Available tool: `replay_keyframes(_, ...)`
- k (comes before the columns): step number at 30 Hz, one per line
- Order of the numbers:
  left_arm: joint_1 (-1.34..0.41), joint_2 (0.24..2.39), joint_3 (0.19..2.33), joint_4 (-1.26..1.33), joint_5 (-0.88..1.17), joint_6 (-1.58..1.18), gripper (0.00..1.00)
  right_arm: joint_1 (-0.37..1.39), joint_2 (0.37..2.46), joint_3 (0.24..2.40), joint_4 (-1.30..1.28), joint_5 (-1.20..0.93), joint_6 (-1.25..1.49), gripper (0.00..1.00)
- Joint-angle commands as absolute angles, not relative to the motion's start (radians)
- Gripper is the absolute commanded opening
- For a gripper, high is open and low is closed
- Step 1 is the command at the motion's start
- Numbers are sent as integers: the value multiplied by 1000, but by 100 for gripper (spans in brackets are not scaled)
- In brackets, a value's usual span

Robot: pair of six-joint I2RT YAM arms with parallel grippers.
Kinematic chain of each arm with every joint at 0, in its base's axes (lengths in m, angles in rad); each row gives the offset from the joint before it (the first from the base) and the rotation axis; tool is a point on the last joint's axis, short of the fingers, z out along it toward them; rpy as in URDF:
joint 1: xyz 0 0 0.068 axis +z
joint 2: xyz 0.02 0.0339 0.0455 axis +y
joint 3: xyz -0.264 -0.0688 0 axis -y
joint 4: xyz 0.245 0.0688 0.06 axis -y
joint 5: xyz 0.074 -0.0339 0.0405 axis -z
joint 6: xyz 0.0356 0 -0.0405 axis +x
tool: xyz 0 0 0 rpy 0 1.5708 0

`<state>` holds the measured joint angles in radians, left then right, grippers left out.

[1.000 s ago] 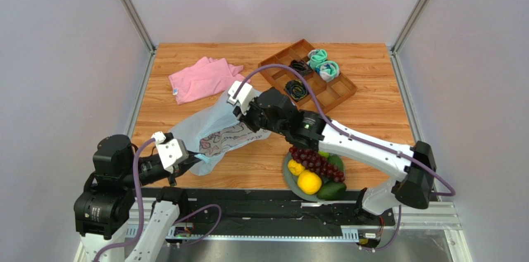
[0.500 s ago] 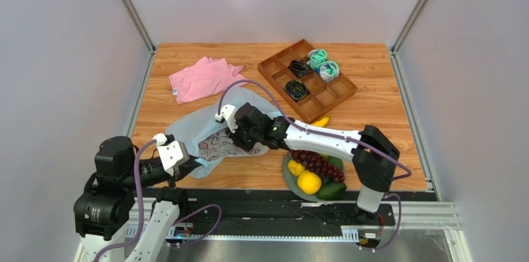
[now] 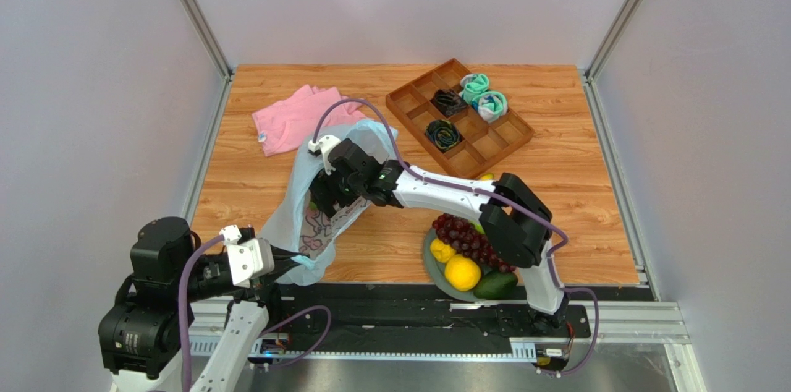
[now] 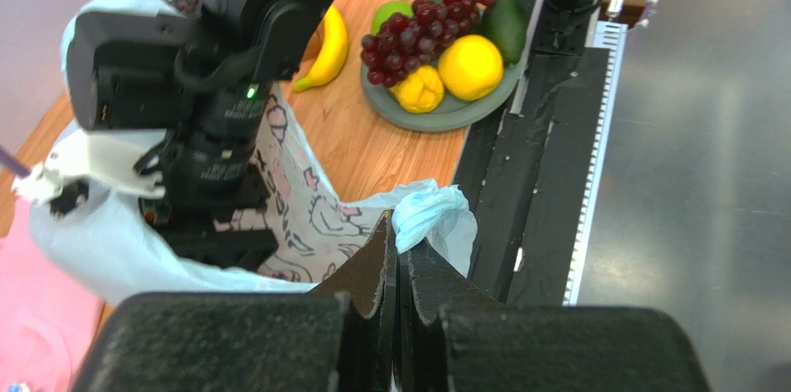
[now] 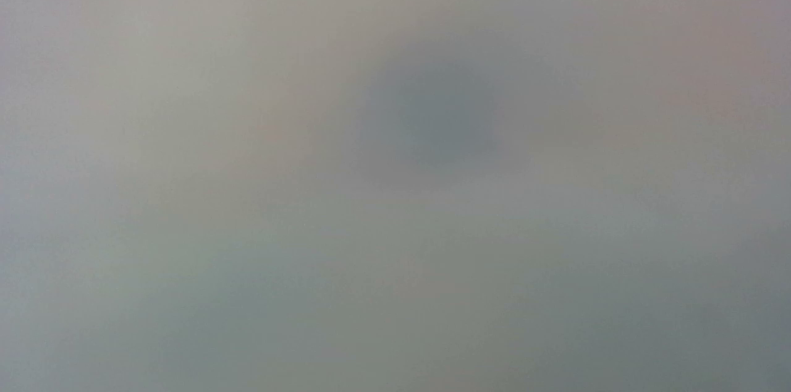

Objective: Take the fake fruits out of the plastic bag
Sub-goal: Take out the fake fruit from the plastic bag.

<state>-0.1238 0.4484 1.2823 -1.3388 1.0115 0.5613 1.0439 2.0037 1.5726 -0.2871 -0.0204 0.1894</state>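
The pale-blue plastic bag (image 3: 297, 202) with a white cartoon print stands bunched up left of the table's middle. My left gripper (image 3: 299, 263) (image 4: 399, 245) is shut on a bunched bit of the bag (image 4: 429, 216) at the near edge. My right gripper (image 3: 325, 199) (image 4: 212, 230) reaches into the bag's mouth, its fingers hidden by the plastic; its wrist view is only grey blur. On the grey-green plate (image 3: 431, 269) (image 4: 446, 119) lie grapes (image 3: 469, 239), an orange (image 3: 462, 272), a lemon (image 3: 442, 250) and an avocado (image 3: 497, 284). A banana (image 4: 330, 49) lies on the table beside the plate.
A pink cloth (image 3: 302, 118) lies at the back left. A wooden divided tray (image 3: 483, 142) with rolled socks (image 3: 485, 97) stands at the back right. The black base rail (image 3: 418, 304) runs along the near edge. My right arm spans the table's middle, over the plate.
My right arm has swung left and its gripper has gone down into the bag's mouth. The bag now stands taller and narrower. My left gripper has drawn back a little toward the near edge.
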Motion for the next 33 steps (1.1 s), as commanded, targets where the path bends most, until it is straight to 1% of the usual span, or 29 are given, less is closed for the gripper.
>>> replay_keyframes(1,-126,456,1289,-1411,1114,595,0,1051,2083,1672,-238,-44,216,87)
replay_keyframes(7,-126,476,1240,-1356,1131,586,0,1054,2125,1677,-201,-126,212,89)
replay_keyframes(10,-126,468,1206,-1301,1138,560,0,1069,2158,1689,-179,-129,201,96)
replay_keyframes(11,-126,472,1204,-1302,1132,563,0,1072,2187,1719,-181,-123,202,100)
replay_keyframes(18,-126,471,1183,-1305,1152,617,0,1091,2373,1939,-199,-61,190,100)
replay_keyframes(22,-126,476,1186,-1305,1147,614,0,1101,2445,2000,-236,-2,170,97)
replay_keyframes(24,-126,477,1184,-1304,1144,609,0,1101,2468,2015,-201,-2,141,92)
replay_keyframes(25,-126,476,1186,-1299,1140,603,0,1100,2479,2031,-193,-5,127,84)
replay_keyframes(27,-126,476,1184,-1293,1132,588,0,1100,2515,2101,-176,-21,76,72)
replay_keyframes(28,-126,472,1184,-1283,1121,581,0,1101,2526,2124,-176,-29,58,62)
replay_keyframes(30,-126,469,1183,-1266,1103,545,0,1098,2533,2164,-178,-37,29,54)
replay_keyframes(31,-126,466,1180,-1249,1082,517,0,1098,2514,2163,-176,-64,8,47)
replay_keyframes(33,-126,460,1172,-1224,1054,485,0,1094,2471,2143,-198,-104,3,38)
